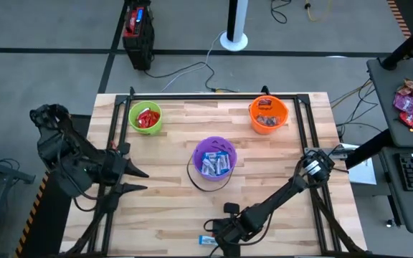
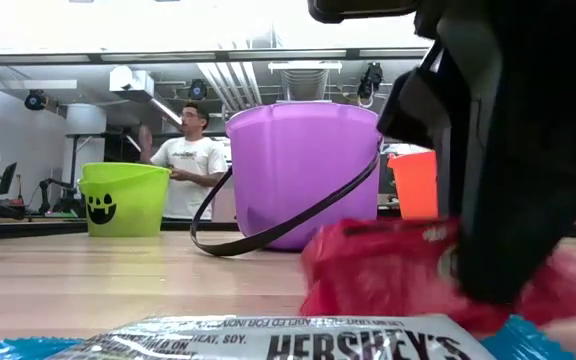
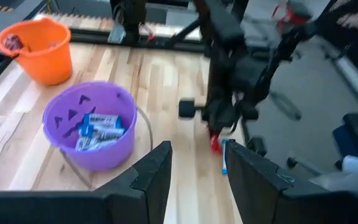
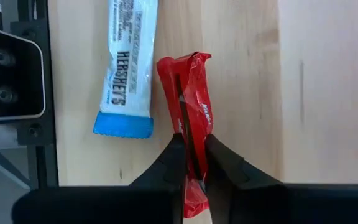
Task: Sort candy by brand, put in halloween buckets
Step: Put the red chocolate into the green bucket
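Your right end effector (image 4: 191, 163) is down at the near edge of the table (image 1: 171, 208), well in front of the purple bucket (image 1: 214, 159), with its fingers pinched tight on a red-wrapped candy (image 4: 190, 93). The wrist view shows the wrapper squeezed between the two fingers, the candy lying flat on the wood. Just beside it, nearly parallel and not touching, lies a white and blue Hershey's bar (image 4: 128, 59), closer to the table's edge frame.

The purple bucket stands near the middle of the table with its black handle folded down toward the front, and it holds several blue and white candies (image 1: 214, 163). Behind it and to its left stands the green bucket (image 1: 145, 117) with red candies inside; behind it and to its right stands the orange bucket (image 1: 268, 113) with dark brown pieces.

Your left end effector (image 1: 140, 179) hangs to the left of the purple bucket, near the table's left side, fingers parted and holding nothing.

A person (image 2: 190, 150) stands in the room beyond the table.
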